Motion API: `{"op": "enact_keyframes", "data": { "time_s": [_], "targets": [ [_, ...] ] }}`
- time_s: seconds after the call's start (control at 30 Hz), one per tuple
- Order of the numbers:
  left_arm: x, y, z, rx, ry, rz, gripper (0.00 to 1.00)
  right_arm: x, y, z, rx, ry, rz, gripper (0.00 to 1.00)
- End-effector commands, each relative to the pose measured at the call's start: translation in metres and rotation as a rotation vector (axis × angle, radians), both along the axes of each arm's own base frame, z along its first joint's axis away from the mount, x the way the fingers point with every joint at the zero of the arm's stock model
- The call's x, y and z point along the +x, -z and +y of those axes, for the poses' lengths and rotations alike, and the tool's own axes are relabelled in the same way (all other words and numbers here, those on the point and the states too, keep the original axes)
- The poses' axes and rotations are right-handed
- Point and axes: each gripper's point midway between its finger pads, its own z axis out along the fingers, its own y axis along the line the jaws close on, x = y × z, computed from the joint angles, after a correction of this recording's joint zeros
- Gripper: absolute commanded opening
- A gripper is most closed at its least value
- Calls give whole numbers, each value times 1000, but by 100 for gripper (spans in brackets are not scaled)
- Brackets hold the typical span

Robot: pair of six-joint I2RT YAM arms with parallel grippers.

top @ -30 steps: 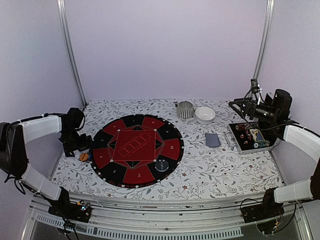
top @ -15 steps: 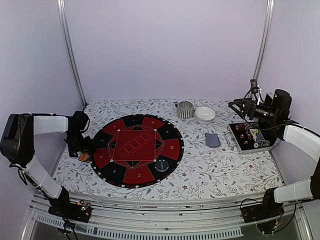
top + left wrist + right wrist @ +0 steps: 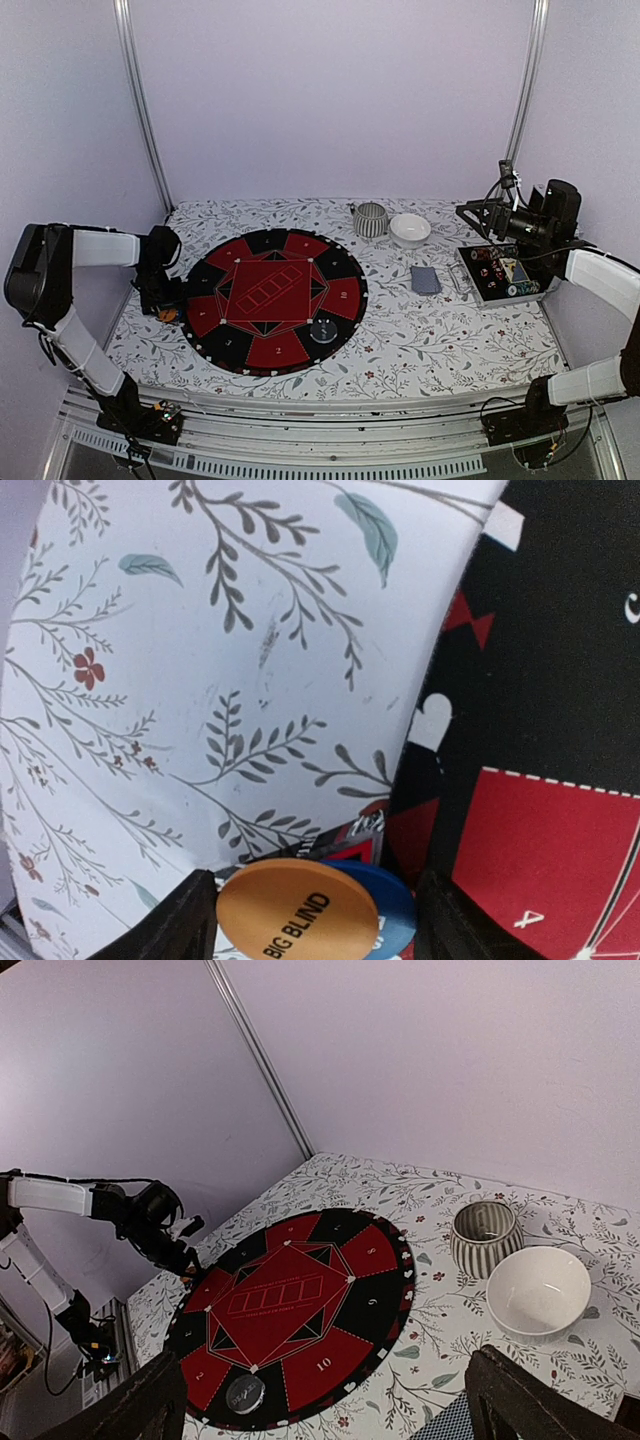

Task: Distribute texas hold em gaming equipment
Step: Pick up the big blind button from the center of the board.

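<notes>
Left gripper (image 3: 315,885): jaws straddle the orange chip (image 3: 298,915) overlapping a blue chip (image 3: 397,912) at the mat's (image 3: 540,680) left edge; cannot tell whether they pinch. Chips are probably light, rigid and slick, so grip across the rims. Right gripper (image 3: 325,1360): jaws spread, empty.

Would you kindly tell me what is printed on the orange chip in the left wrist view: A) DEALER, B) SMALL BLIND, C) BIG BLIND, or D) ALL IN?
C: the orange chip plainly reads BIG BLIND in black letters, and it lies partly over a blue chip.
</notes>
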Motion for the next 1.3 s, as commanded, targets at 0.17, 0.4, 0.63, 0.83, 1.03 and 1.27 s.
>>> {"op": "enact_keyframes", "data": {
  "time_s": [0.17, 0.4, 0.63, 0.83, 1.03, 1.27],
  "targets": [
    [-5, 2, -4, -4, 27, -2, 61, 1, 2, 2, -1, -10, 7, 99],
    [-5, 3, -8, 2, 45, 3, 53, 1, 1, 2, 0, -10, 6, 99],
    [-7, 3, -8, 8, 51, 13, 40, 1, 1, 2, 0, -11, 6, 99],
    [-6, -4, -9, 4, 54, 1, 30, 1, 1, 3, 0, -11, 6, 99],
    [0, -20, -13, 35, 88, -29, 27, 0, -1, 3, 4, -18, 8, 99],
    [11, -36, -42, 70, 240, -56, 26, -1, -5, 4, 7, -20, 2, 99]
  ]
}}
